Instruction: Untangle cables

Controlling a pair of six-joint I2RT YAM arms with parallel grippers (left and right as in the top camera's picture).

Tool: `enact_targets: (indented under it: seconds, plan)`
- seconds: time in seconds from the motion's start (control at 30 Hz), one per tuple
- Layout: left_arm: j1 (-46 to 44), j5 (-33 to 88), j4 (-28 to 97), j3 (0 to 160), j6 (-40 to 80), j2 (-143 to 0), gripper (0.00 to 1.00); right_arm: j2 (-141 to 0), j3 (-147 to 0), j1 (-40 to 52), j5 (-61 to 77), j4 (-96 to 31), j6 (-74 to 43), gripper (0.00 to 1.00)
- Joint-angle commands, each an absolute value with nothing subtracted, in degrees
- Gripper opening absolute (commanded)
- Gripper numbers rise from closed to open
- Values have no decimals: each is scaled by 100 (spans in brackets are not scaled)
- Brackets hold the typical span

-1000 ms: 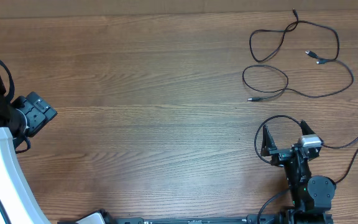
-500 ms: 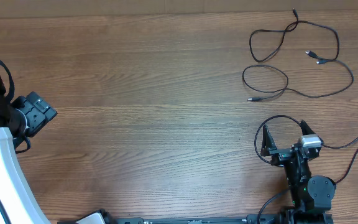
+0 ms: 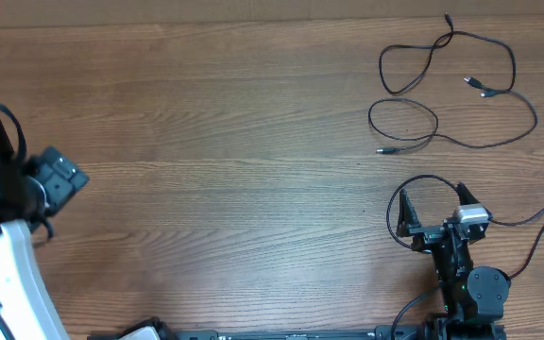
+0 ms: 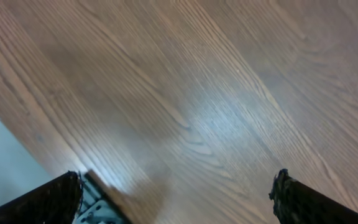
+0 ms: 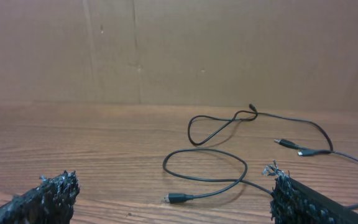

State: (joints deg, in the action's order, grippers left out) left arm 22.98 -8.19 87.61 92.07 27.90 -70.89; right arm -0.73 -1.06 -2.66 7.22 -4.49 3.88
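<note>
The cables point(image 3: 513, 66) lie in loose black loops on the wooden table at the far right, with one plug end point(image 3: 382, 150) nearest me and two small plugs point(image 3: 475, 85) inside the upper loop. My right gripper point(image 3: 432, 194) stands open a little short of them, touching nothing. In the right wrist view the nearest cable loop point(image 5: 207, 151) and its plug point(image 5: 178, 199) lie just ahead of the right gripper point(image 5: 171, 180). My left gripper point(image 3: 59, 177) is far off at the table's left side. In its blurred wrist view the left gripper point(image 4: 178, 186) is open over bare wood.
A brown cardboard wall point(image 5: 179, 50) rises behind the table. The table's front edge and pale floor point(image 4: 5, 168) show by the left gripper. The right arm's own thicker wire point(image 3: 536, 222) trails to the right edge.
The left arm has shifted slightly and now looks blurred with motion. The right arm and the cables have not moved.
</note>
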Motion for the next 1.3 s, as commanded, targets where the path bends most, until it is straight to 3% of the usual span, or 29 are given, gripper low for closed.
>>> enact_targets:
  seconds: [0.0,0.23,0.4,0.9,1.07,1.27]
  plan:
    - [2287,-659,8248,8305,2759,-6399,100,-16,-47,-292,692,-425,419,100]
    - [1586,473,6372,6447,1203,-5308,99,-16,-47,-292,692,-425,419,100]
    - [947,572,5452,5452,961,-4724,100,-16,-47,-292,692,-425,419,100]
    - [403,854,5262,3951,403,-3155,100,-16,-47,-292,692,-425,419,100]
    - [405,1455,4657,3514,-158,-2499,100,-16,-47,-292,692,-425,419,100]
    - [405,1511,4244,3100,49,-1776,100,-16,-47,-292,692,-425,419,100]
